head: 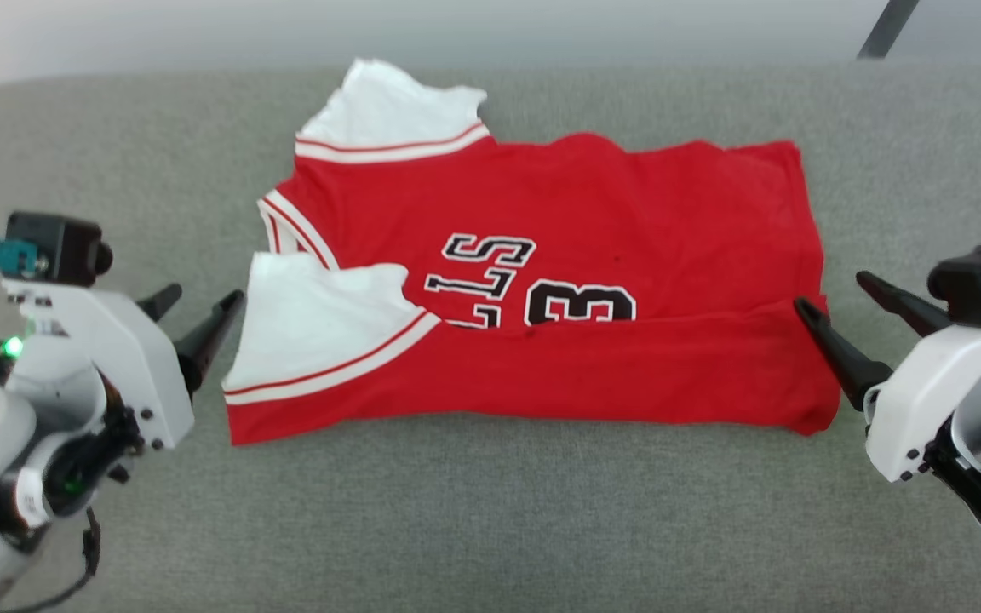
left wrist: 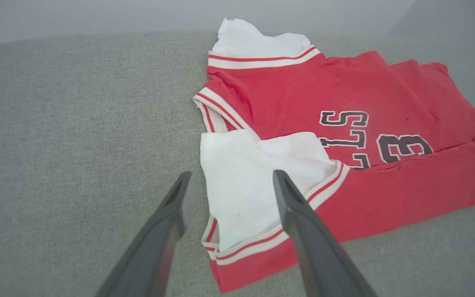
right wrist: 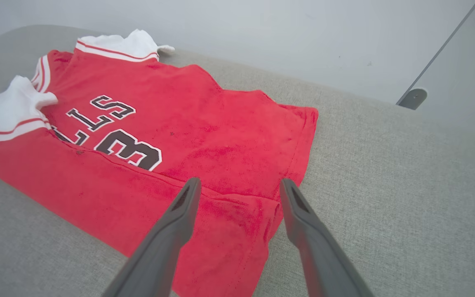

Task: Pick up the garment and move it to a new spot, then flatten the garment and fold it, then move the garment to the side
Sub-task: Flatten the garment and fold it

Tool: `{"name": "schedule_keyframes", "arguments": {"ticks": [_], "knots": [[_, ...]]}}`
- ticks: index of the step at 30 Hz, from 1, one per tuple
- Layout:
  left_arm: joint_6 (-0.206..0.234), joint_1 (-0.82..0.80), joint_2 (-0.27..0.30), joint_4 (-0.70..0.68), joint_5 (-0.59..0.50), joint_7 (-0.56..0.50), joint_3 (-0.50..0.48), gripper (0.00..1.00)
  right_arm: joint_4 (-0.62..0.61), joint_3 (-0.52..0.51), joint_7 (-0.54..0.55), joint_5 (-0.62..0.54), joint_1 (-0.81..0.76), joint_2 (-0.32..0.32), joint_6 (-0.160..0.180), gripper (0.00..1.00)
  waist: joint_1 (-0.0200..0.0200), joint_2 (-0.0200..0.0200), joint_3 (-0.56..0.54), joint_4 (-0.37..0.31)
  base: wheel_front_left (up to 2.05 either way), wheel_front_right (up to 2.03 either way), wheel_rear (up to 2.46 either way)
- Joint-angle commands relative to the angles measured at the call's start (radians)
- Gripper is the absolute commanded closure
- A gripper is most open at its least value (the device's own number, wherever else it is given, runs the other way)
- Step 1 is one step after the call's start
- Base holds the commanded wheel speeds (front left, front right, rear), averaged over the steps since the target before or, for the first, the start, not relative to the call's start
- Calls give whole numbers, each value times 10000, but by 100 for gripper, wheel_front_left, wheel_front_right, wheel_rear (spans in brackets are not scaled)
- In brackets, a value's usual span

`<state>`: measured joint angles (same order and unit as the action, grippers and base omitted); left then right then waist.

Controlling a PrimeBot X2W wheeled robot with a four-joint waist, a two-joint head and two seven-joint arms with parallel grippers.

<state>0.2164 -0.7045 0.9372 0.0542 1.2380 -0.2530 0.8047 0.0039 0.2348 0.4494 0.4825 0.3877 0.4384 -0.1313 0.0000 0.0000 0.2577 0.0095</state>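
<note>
Flanking the garment [head: 584, 204], both grippers hold their fingers apart and empty. The left gripper [head: 201, 305] sits just beside the near sleeve [head: 312, 323], and the right gripper [head: 833, 294] sits at the hem's near corner. The red shirt lies across grey fabric [head: 490, 511], collar toward the robot's left. Its near long edge is folded up over the lower part of the lettering [head: 542, 289]. The far sleeve [head: 388, 111] lies spread toward the back.
</note>
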Motion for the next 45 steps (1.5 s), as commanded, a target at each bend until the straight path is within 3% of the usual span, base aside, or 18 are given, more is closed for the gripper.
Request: {"name": "schedule_keyframes", "arguments": {"ticks": [1,13,23,32,39,45], "knots": [[133,269,62,-172,72,135,-59,0,-145,-95,-233,-154,-222,-19,10,0,0,0,-587,82,0,0,0],[1035,928,772,-1249,856,-224,-405,0,-1875,-1378,-2131,-1213,-1409,-1028,10,0,0,0,-1139,-431,0,0,0],[1359,702,933,-658,1567,-1905,-141,0,-2885,-1999,-2246,-1484,-2545,-1983,10,0,0,0,-691,-1257,0,0,0],[1624,518,1025,131,1752,-3235,277,0,-3053,-2262,-2376,-1471,-2724,-2385,10,0,0,0,-217,-1573,0,0,0],[1561,356,751,833,1738,-3762,525,0,-3063,-2399,-2466,-1367,-2645,-2562,10,0,0,0,67,-1588,0,0,0],[1438,256,189,1676,1821,-4068,729,0,-3093,-2321,-2350,-1343,-2535,-2650,10,0,0,0,265,-1532,0,0,0]]}}
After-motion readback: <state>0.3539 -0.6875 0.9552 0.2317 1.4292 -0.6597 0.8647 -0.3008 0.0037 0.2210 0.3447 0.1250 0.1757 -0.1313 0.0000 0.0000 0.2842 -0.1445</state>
